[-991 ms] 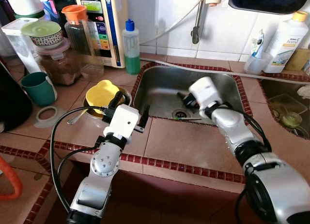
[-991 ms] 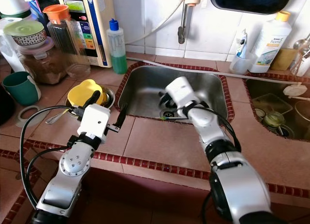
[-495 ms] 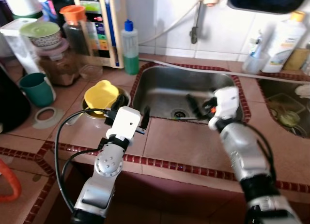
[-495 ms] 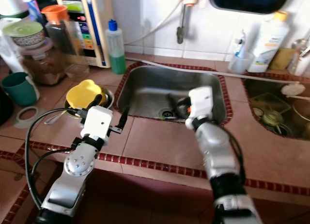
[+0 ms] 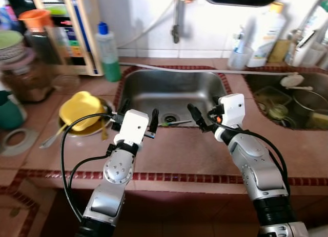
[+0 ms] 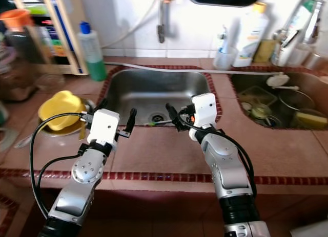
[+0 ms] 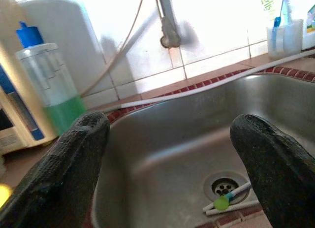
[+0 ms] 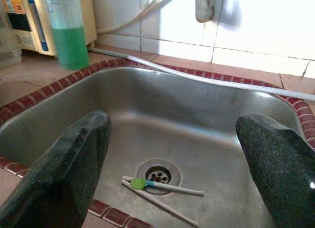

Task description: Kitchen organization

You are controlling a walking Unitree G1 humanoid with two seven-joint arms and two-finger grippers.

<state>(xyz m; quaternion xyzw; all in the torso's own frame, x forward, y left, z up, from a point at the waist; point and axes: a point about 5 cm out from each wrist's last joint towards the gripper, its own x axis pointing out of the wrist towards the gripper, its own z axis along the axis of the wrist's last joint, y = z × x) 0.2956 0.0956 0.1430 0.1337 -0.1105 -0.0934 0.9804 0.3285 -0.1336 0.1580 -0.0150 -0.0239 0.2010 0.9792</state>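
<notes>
Sink (image 5: pixel 154 88) in steel lies before me, sunk into the tiled counter (image 5: pixel 179 147), and by its drain (image 8: pixel 158 175) I count two thin white sticks: a pair of chopsticks with a green piece near one end, the two meeting near the green end. Both my grippers hang at the near rim of the basin, each with its two black fingers spread wide and nothing between them. My left gripper (image 5: pixel 137 115) is over the rim's left part; my right gripper (image 5: pixel 201 119) is over the right part, and both point across the basin toward the wall.

Behind the sink stands one bottle of green liquid (image 5: pixel 106 52) with a blue cap, next to a boxy white appliance (image 5: pixel 64 35). One white hose (image 5: pixel 205 69) runs along the back edge under the tap (image 5: pixel 177 22). On the counter to my left one yellow bowl (image 5: pixel 81 110) lies upside down on a plate. To the right, one clear cup (image 5: pixel 239 52) holding brushes and one white bottle (image 5: pixel 266 27) stand against the wall, and a second basin (image 5: pixel 287 101) holds dishes.
</notes>
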